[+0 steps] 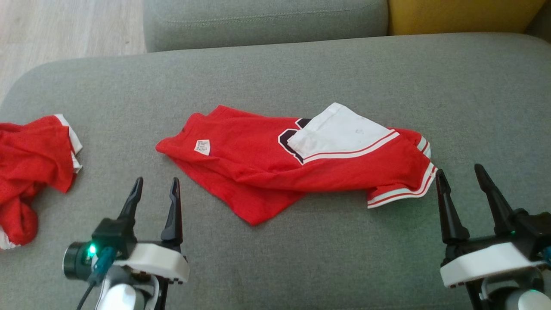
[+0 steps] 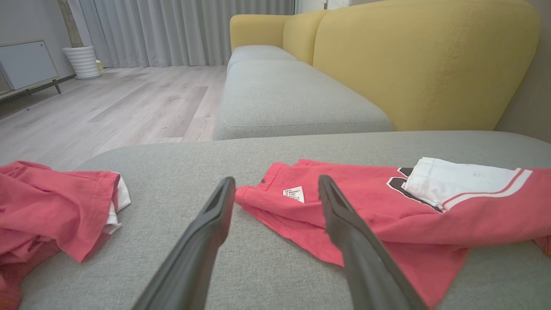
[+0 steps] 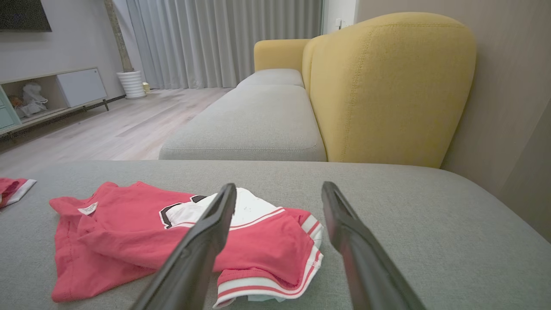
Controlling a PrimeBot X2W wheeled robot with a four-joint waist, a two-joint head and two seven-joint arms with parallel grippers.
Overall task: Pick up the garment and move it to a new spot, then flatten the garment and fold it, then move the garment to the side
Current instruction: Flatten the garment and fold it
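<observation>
The garment (image 1: 267,172) is a red jersey-type top lying roughly in the middle of the grey cushion (image 1: 301,73), crumpled and partly doubled over on itself rather than spread flat. A white panel (image 1: 340,133) edged with thin red and white stripes sits folded over the top of it toward the robot's right. Part of a dark print with a white outline (image 1: 289,144) peeks out from under that panel. There's a small white label (image 1: 202,147) on the left portion. The near right corner ends in a striped red-and-white hem (image 1: 404,191), and the near edge comes down to a loose red point toward the robot.

The left gripper (image 1: 156,180) hangs just short of the garment's left end with its fingers spread wide and nothing between them. In the left wrist view the label end of the garment (image 2: 366,206) lies right past the fingertips.

The right gripper (image 1: 459,168) is also wide open and empty. Its inner fingertip is just beside the striped hem corner, and it's hard to say whether they touch. From the right wrist view the garment (image 3: 129,232) sits to the left of and beneath that finger.

A second bunched-up red garment (image 1: 30,159) lies at the cushion's far left edge, well apart from the first.
</observation>
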